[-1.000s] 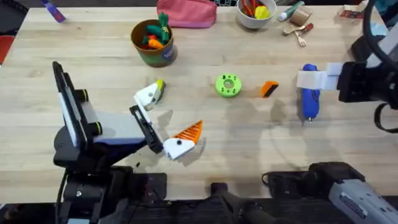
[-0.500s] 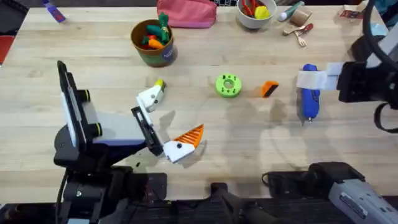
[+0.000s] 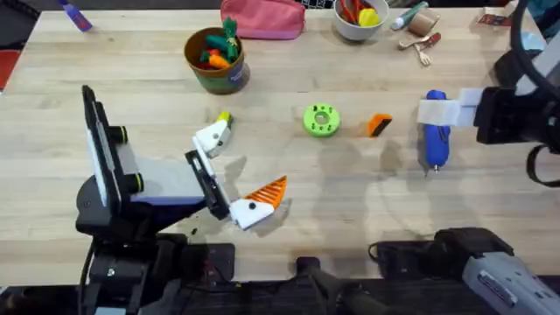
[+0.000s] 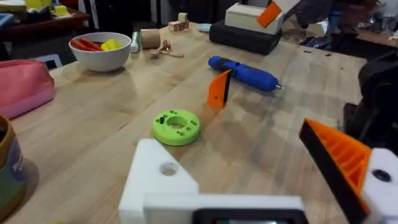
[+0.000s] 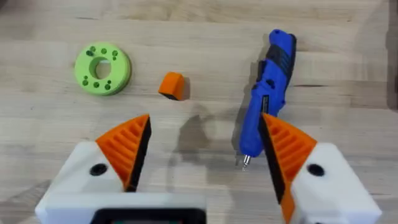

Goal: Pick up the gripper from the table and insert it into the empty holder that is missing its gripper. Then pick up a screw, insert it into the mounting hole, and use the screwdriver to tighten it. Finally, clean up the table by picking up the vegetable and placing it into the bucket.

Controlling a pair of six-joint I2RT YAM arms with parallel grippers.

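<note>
The green round disc (image 3: 321,121) with holes served as the landmark on the light wooden tabletop (image 3: 131,96).

Well to the left of the disc, toward the arm bases, the left gripper (image 3: 229,171) stood with its white fingers spread apart and nothing between them. The finger block nearer the disc, the white angular plastic empty holder (image 3: 210,136), carried no orange pad; its mounting hole was visible in the left wrist view (image 4: 168,168). The other finger carried an orange ribbed pad (image 3: 267,189).

On the tabletop below the empty holder lay the small oblong yellow-and-green toy vegetable (image 3: 225,118).

Farther left of the disc and beyond it stood the small round bucket (image 3: 215,59), green-bodied with a tan rim, containing orange toy carrots.

Just right of the disc, apart from it, lay the small orange plastic wedge-shaped gripper (image 3: 378,125) on the tabletop.

Farther right of the disc lay the blue pen-shaped electric screwdriver (image 3: 435,131), its thin metal bit pointing toward the arm bases.

Above the screwdriver hung the right gripper (image 5: 202,155), its orange-padded fingers spread wide and empty.
</note>
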